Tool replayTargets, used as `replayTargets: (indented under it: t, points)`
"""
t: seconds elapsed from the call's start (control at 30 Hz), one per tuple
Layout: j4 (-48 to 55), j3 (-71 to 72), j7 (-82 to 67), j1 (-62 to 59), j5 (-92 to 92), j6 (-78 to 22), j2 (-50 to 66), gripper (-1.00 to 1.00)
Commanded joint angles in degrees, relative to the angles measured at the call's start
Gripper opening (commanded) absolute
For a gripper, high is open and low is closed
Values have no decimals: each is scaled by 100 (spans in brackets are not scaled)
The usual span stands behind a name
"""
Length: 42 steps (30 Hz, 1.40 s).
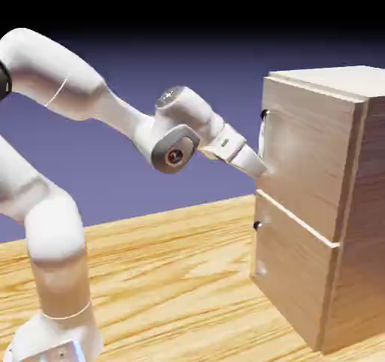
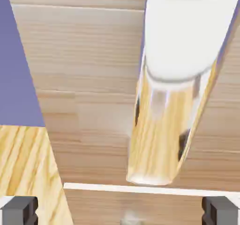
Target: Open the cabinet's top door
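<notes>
"White is the arm [image 1: 120,116] that we see; how does it stand?"

"We see it bent, coming from the exterior view's left and reaching to the right. Its hand [image 1: 224,141] is tilted, pointing down and right to the top door [image 1: 308,150]."

"And where do we find this door?"

"We find it at the exterior view's right, the upper panel on the front of the cabinet [image 1: 366,225], above the lower panel [image 1: 293,270]. It lies against the cabinet's front."

"What do we say about the gripper [image 2: 120,211]?"

"We see its two fingertips wide apart, with nothing held between them. It is close to the door, near the lower end of the shiny handle [image 2: 154,130]. If it touches the wood, we cannot tell."
</notes>
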Motion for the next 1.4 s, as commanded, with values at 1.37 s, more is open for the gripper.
replayTargets:
  t: [1.37]
  points:
    - [-104,-7790,7162,8070,10468,-2589,8562,0]
